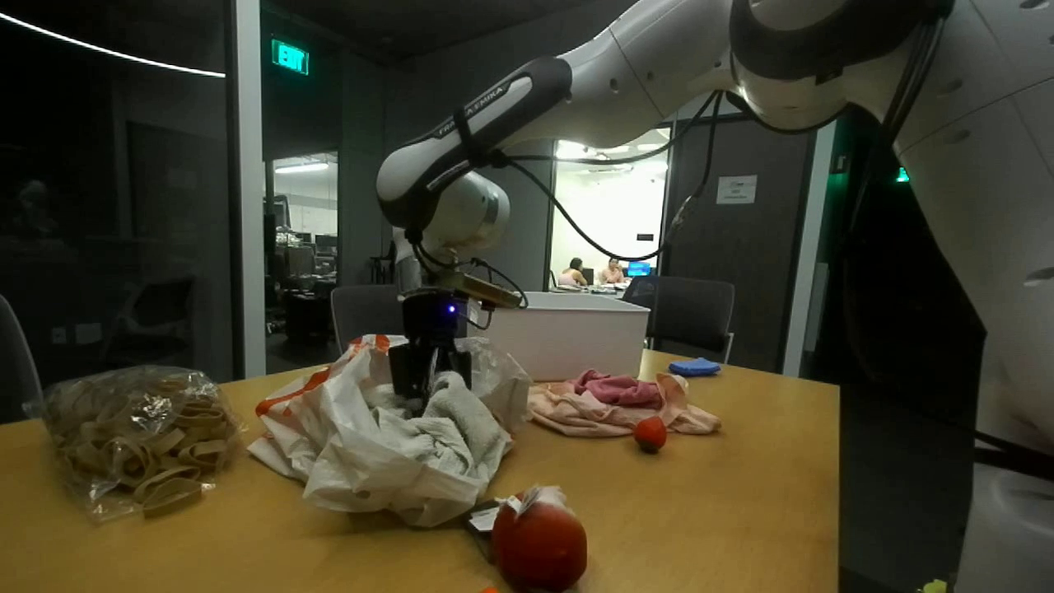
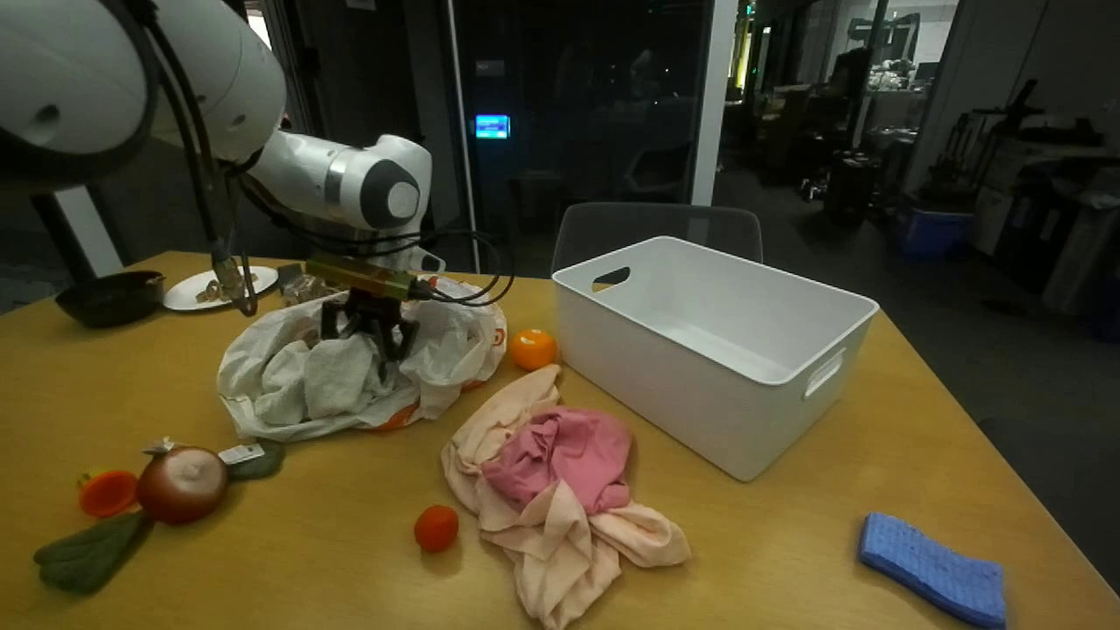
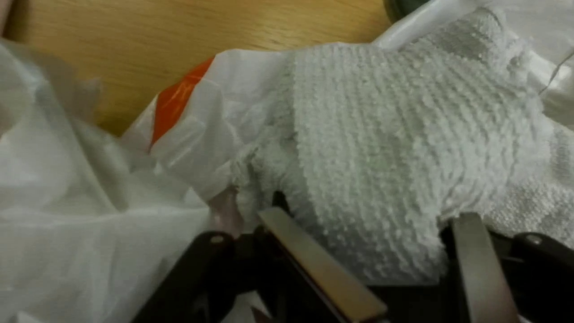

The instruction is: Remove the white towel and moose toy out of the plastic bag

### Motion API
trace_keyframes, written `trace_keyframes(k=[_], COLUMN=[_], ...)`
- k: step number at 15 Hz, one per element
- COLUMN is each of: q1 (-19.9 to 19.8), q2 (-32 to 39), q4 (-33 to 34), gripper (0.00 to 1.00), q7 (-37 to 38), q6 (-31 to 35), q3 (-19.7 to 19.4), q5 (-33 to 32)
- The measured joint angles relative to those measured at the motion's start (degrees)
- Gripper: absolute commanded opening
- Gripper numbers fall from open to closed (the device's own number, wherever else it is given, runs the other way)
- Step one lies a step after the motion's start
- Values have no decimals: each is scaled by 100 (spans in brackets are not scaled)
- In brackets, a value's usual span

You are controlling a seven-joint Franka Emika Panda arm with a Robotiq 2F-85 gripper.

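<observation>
The white plastic bag with orange print [image 1: 354,461] lies crumpled and open on the table in both exterior views [image 2: 459,350]. The white towel [image 1: 465,424] bulges from its mouth; it also shows in an exterior view [image 2: 337,376] and fills the middle of the wrist view [image 3: 385,116]. My gripper [image 1: 430,394] points down into the bag, low over the towel. In the wrist view its fingers [image 3: 372,217] are wide apart, with a fold of towel between them. No moose toy can be made out; it is hidden. A small brownish patch beside the left finger is unclear.
A white bin [image 2: 665,385] stands near the bag, with pink cloths [image 2: 560,464] and an orange [image 2: 532,350] beside it. An onion [image 1: 539,543], a small red tomato [image 1: 650,434], a clear bag of tan loops [image 1: 140,436] and a blue sponge [image 2: 932,569] lie around.
</observation>
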Motion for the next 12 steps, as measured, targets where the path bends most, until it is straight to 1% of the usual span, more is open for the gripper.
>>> trace_keyframes(k=[3, 4, 6, 7, 8, 9, 10, 12], q1=[14, 23, 46, 53, 55, 55, 47, 11], q2=[-54, -102, -232, -310, -400, -499, -612, -844], q4=[15, 16, 25, 48, 95, 158, 244, 465], gripper=[14, 5, 2, 5, 6, 5, 6, 6], q7=[75, 144, 362, 490, 612, 731, 855, 1120], q6=[0, -7, -80, -204, -383, -602, -880, -1530], q3=[13, 14, 16, 17, 19, 19, 18, 11], q5=[0, 0, 1, 44, 133, 261, 433, 811])
